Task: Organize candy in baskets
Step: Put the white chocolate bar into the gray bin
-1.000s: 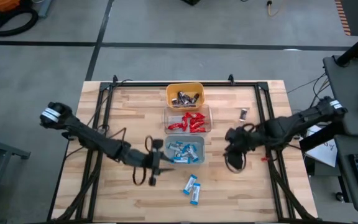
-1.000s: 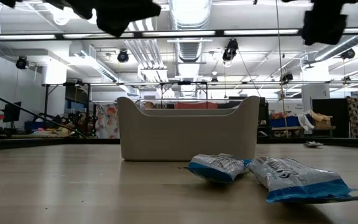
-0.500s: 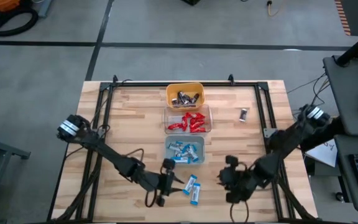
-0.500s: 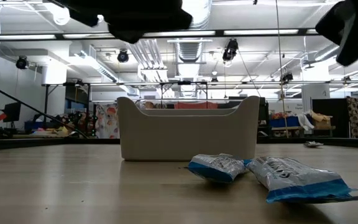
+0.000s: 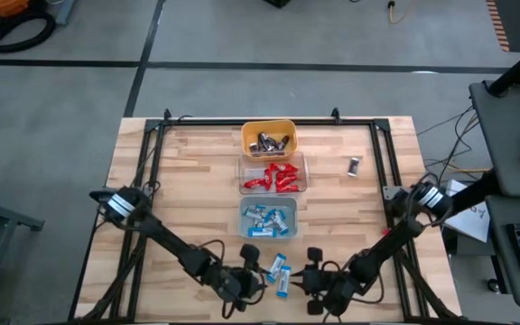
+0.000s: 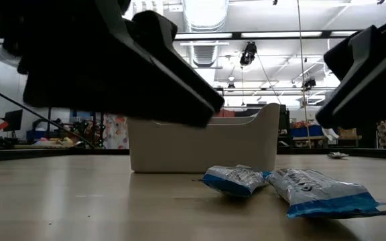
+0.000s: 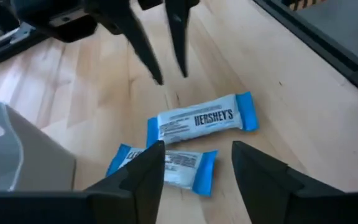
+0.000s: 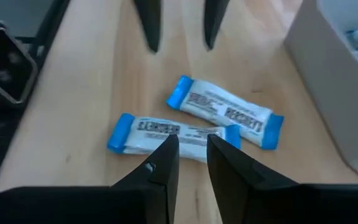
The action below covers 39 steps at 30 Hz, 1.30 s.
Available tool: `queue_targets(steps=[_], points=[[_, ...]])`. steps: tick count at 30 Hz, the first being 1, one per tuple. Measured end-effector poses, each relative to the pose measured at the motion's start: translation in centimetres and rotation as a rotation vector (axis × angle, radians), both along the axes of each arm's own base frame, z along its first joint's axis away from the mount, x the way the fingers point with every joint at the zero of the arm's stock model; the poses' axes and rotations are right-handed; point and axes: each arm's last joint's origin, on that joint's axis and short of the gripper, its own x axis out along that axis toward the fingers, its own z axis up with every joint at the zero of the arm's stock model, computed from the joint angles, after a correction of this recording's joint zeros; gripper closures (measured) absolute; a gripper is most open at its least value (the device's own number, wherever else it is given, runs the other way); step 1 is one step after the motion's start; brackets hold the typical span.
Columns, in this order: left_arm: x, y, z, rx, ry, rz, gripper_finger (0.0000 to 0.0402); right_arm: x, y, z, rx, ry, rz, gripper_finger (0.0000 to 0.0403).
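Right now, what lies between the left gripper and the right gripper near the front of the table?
Two blue-and-white candy bars lie on the bare wood between the left gripper and the right gripper, side by side. The high view shows it; both wrist views confirm.

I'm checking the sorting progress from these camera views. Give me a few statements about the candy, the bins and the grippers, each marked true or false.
1. Two blue-and-white wrapped candy bars lie loose on the wooden table, outside the bins. True.
2. The yellow-orange plastic bin holds the red-wrapped candies. False: it holds dark, silvery-wrapped pieces; the red ones sit in the clear plastic bin.
3. The left gripper is clamped on a bar. False: its fingers stand open above the loose bars, holding nothing.
4. The right gripper also faces the two loose bars, from the opposite side. True.
5. A single dark-wrapped candy lies alone on the table, right of the bins. True.
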Motion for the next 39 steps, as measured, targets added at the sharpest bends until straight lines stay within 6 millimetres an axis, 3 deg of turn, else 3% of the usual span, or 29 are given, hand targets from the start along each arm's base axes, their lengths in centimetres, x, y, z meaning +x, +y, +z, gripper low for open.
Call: queue_targets(steps=[7, 39], points=[[1.2, -0.4, -1.0, 0.002, -0.018, -0.029, 0.0202, 0.2, 0.0, -0.5, -0.035, -0.065, -0.083, 0.0343], [1.4, 1.7, -2.7, 0.041, 0.028, 0.018, 0.02, 0.4, 0.2, -0.1, -0.003, -0.12, -0.107, 0.0346]])
